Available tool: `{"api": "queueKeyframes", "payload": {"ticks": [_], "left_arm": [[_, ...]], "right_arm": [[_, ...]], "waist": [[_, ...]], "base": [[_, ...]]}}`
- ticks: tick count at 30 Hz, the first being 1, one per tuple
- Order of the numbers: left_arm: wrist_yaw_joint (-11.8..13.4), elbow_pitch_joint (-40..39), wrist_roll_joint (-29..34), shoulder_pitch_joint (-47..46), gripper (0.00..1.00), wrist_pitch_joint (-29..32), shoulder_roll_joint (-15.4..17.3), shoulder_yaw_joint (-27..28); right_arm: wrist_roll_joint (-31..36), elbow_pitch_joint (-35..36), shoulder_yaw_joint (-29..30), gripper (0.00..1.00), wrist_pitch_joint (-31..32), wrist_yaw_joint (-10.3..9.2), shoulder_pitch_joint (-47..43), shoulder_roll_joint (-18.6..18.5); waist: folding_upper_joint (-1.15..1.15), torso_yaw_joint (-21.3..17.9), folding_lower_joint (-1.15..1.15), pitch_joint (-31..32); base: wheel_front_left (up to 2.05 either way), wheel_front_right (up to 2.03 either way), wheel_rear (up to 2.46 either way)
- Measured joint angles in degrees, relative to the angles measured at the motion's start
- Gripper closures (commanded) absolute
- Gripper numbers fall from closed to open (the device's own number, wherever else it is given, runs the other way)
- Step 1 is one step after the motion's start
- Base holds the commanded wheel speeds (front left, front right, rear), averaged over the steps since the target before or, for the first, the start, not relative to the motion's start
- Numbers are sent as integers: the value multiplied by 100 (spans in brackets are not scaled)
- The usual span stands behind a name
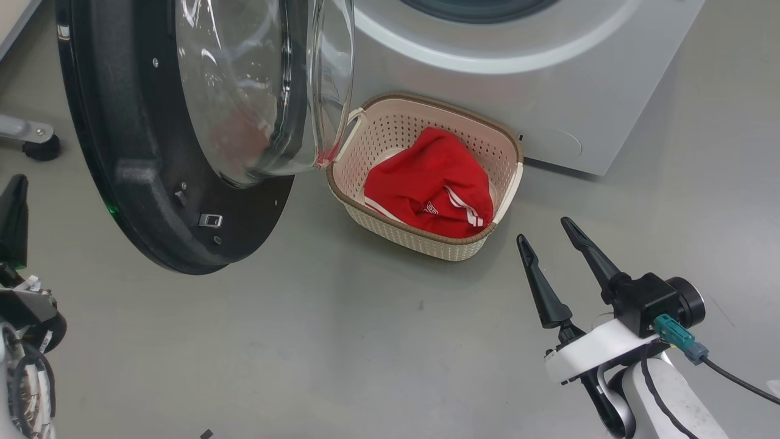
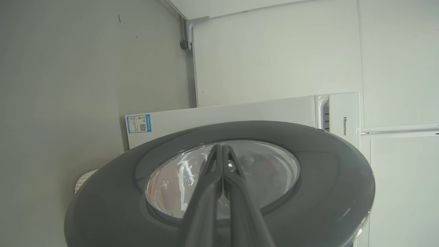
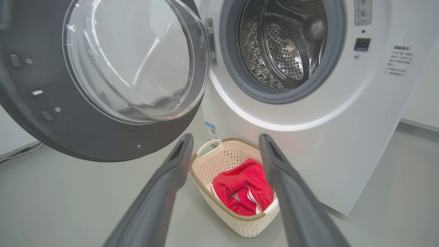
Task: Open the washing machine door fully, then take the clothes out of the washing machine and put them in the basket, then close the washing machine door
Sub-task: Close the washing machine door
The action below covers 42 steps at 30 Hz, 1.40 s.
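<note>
The washing machine door stands swung open to the left, its glass bowl facing the washing machine. The steel drum shows no fabric inside. On the floor in front of the machine stands the basket, and the red clothes lie bunched inside it. My right gripper hovers open to the right of the basket and holds nothing. Between its fingers, the right wrist view shows the basket and clothes. My left gripper is shut and empty, pointing at the door's outer face.
A grey stand foot with a black caster sits at the far left behind the door. Bare grey floor spreads in front of the basket. White wall panels rise behind the machine. A cable runs along the floor edge.
</note>
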State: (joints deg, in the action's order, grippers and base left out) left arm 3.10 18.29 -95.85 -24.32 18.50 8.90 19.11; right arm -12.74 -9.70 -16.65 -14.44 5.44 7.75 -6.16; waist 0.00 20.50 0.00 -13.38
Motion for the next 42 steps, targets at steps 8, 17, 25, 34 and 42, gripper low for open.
{"api": "queueKeyframes", "payload": {"ticks": [8, 17, 25, 34, 42], "left_arm": [[296, 0, -323, -21, 100, 704, 15, -107], [316, -141, -422, -18, 100, 1534, 103, -526], [318, -494, -686, 42, 100, 2143, 91, -802], [323, -755, -947, 188, 100, 2465, 52, -853], [324, -958, -1018, 369, 100, 2562, -15, -795]], "right_arm": [[0, 1, 4, 0, 0, 0, 8, 0], [1, 1, 5, 0, 0, 0, 23, 1], [1, 0, 23, 0, 0, 0, 26, 9], [9, -1, 15, 0, 0, 1, 40, 22], [11, -22, -64, 0, 0, 3, 142, 58]], "waist": [[0, -27, 0, -23], [0, -45, 0, -38], [0, -58, 0, -54], [0, -91, 0, -64], [0, -276, 0, -67]], "base": [[0, 0, 0], [0, 0, 0], [0, 0, 0], [0, 0, 0], [0, 0, 0]]}}
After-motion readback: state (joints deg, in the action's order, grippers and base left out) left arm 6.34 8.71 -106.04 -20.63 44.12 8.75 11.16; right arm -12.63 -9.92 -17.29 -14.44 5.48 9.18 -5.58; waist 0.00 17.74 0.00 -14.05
